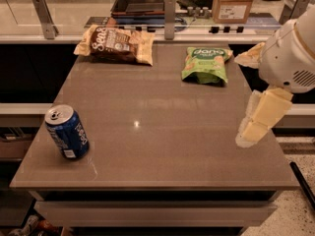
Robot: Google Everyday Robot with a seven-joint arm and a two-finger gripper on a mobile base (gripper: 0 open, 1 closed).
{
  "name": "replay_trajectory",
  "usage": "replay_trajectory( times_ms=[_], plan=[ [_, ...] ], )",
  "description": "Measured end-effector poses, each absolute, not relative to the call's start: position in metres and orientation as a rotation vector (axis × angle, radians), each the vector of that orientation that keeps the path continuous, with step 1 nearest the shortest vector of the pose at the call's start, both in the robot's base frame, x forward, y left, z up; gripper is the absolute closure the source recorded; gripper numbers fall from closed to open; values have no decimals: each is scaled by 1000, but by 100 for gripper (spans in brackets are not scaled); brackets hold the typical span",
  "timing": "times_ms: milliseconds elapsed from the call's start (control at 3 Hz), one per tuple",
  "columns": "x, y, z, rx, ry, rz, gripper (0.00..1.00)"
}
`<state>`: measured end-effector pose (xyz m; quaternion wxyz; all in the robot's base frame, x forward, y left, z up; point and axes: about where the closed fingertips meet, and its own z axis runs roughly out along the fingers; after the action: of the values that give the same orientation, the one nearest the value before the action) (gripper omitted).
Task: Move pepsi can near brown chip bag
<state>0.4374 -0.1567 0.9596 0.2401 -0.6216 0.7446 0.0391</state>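
Observation:
The pepsi can (67, 132) is dark blue with a silver top and stands upright near the table's front left corner. The brown chip bag (114, 44) lies flat at the table's back left. The can is far from the bag, most of the table's depth apart. My gripper (257, 119) hangs at the table's right edge, above the surface, below the white round arm housing (290, 53). It is far to the right of the can and holds nothing that I can see.
A green chip bag (206, 64) lies at the back right of the grey table (162, 132). Behind the table runs a counter with metal posts (170, 10), a dark tray (142, 1) and a cardboard box (235, 3). Floor shows at the lower right.

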Motion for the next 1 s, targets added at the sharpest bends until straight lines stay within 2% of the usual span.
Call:
replay_trajectory(
  times_ms=[1000],
  plan=[
    [431,-70,916,-1586,1763,567,0]
  ],
)
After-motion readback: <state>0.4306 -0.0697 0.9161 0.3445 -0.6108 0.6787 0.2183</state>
